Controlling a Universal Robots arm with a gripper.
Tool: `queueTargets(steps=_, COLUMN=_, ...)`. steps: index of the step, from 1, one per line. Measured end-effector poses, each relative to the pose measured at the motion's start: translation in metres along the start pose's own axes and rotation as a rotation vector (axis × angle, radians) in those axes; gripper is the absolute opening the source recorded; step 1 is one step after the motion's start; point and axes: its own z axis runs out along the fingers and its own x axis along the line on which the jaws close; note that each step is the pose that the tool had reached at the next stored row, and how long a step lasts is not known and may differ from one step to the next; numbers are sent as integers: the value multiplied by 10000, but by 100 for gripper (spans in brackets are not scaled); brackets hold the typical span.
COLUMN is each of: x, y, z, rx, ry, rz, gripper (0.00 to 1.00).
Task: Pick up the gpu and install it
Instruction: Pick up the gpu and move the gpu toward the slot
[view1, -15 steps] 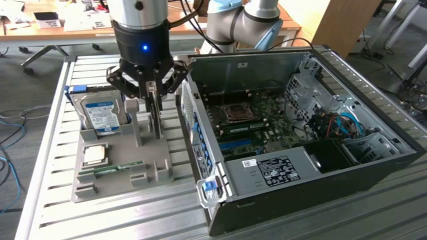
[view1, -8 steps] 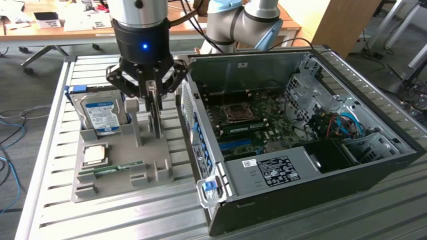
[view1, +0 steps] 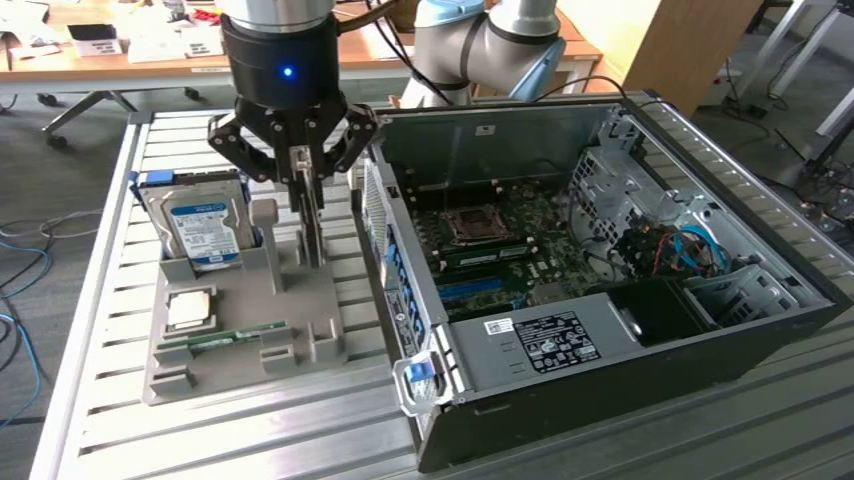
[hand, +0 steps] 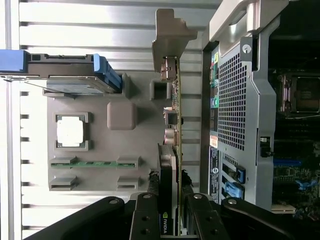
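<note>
The end effector (view1: 310, 182) is gripping the graphics card (view1: 312, 240), its fingers partly closed against both faces. In the exterior view, the card is held on edge above the grey holder (view1: 227, 372) on the worktop (view1: 200, 440). It is at 9 o'clock from the open computer case (view1: 561, 420), with the hard drive (view1: 203, 225) at its own 9 o'clock.

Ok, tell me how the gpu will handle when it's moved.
Probably stiff: the gpu is a thin board held on edge above the grey holder. Its black cooler sits on one face, so it may feel lopsided in the end effector. Bare components look fragile.
</note>
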Motion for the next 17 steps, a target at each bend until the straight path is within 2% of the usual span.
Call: queueTargets(steps=17, x=-7, y=13, z=-305, rx=-1, ry=1, rz=0, gripper=27)
